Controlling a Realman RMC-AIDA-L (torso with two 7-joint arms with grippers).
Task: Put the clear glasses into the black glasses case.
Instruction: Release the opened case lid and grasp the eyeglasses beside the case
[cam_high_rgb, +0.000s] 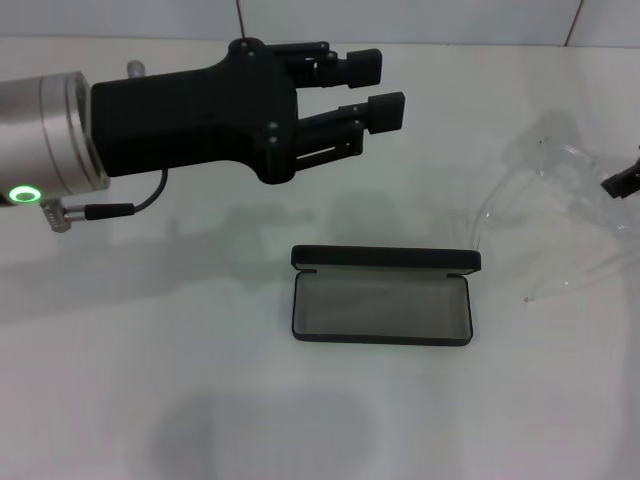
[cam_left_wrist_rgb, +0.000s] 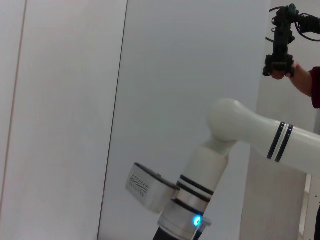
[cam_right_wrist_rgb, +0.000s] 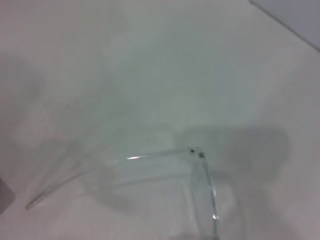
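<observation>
The black glasses case (cam_high_rgb: 381, 296) lies open in the middle of the white table, its grey lining up and its lid standing along the far side. The clear glasses (cam_high_rgb: 545, 160) are to the right of the case and a little farther back. Their thin arms reach toward the case's right end. The right wrist view shows one hinge and arm of the clear glasses (cam_right_wrist_rgb: 195, 153) close up. Only a black tip of my right gripper (cam_high_rgb: 622, 183) shows at the right edge, beside the glasses. My left gripper (cam_high_rgb: 380, 91) hovers open and empty above the table, behind and left of the case.
The white table (cam_high_rgb: 150, 400) meets a pale wall at the back. The left wrist view faces away from the table. It shows a white robot arm (cam_left_wrist_rgb: 250, 130) against the wall and a person's hand with a black device (cam_left_wrist_rgb: 281, 65) at the upper right.
</observation>
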